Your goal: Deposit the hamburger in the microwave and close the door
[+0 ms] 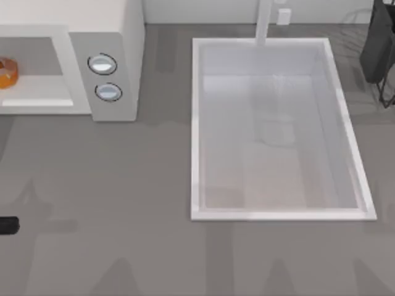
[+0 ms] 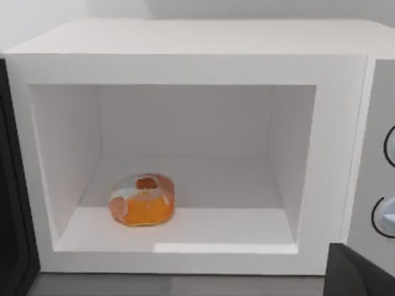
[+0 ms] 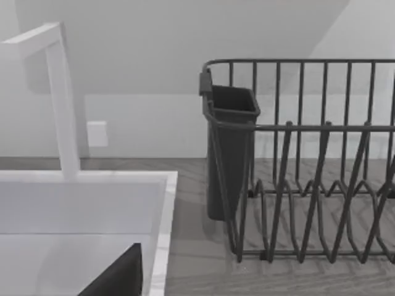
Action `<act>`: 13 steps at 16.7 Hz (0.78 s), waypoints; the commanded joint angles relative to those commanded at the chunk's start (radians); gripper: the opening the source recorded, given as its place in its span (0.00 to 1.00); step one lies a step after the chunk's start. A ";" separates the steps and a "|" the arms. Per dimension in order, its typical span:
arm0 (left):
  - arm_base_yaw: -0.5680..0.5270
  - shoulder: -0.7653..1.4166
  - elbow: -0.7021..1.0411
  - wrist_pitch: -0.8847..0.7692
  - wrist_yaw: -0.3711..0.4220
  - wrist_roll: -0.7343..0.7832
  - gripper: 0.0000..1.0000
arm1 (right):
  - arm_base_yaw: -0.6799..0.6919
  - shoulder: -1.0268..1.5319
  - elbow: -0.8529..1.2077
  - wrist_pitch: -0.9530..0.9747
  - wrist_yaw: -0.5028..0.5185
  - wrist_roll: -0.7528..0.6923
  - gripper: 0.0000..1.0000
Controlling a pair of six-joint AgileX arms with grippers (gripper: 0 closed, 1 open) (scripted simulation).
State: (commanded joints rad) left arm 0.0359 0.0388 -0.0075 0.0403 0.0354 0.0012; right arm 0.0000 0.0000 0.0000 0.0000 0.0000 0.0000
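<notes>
Hamburger [image 2: 142, 200]: found lodged inside microwave [image 2: 185, 37] at table's back-left corner, door [image 2: 11, 203] open. Risked glancing push leaving it ajar. Could not tell state of left tool [image 2: 361, 272] or right tool [image 3: 117, 277].

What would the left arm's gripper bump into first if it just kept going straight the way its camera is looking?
Probably nothing at first: it faces the open cavity of the microwave. Going straight in, it would likely reach the white back wall; the hamburger sits lower and off to one side, though depth is hard to judge.
</notes>
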 joint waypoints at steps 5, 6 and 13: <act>0.154 0.186 -0.044 0.228 0.157 0.001 0.00 | 0.000 0.000 0.000 0.000 0.000 0.000 1.00; 0.183 0.220 -0.053 0.272 0.186 0.002 0.00 | 0.000 0.000 0.000 0.000 0.000 0.000 1.00; 0.252 0.295 -0.067 0.366 0.253 0.004 0.00 | 0.000 0.000 0.000 0.000 0.000 0.000 1.00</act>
State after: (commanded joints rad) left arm 0.2876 0.3334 -0.0741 0.4061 0.2884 0.0054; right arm 0.0000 0.0000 0.0000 0.0000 0.0000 0.0000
